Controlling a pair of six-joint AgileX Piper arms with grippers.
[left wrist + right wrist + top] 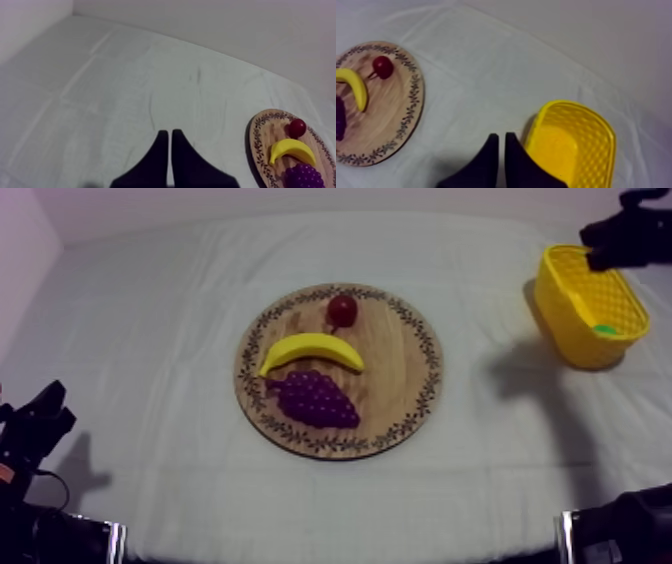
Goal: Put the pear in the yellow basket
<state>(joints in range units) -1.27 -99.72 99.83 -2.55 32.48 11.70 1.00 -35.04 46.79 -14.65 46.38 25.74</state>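
Now the right gripper (498, 136), fingers closed on nothing, is seen at the rim of the yellow basket (565, 313), a green object (605, 329) inside; the left gripper (167, 132), likewise closed, well apart.

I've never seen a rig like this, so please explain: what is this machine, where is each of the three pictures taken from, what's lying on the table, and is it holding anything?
This is a robot with two arms, one at each side of a cloth-covered table. One picture looks down from a camera above the table. The other two come from cameras riding on each arm's wrist. The black wedge in each wrist picture is that arm's own gripper: the left gripper and the right gripper. Both are shut and hold nothing. In the middle lies a round wooden board with a banana, a bunch of grapes and a small red fruit. The yellow basket sits at the robot's right, below the right arm. A bit of green inside it is probably the pear.
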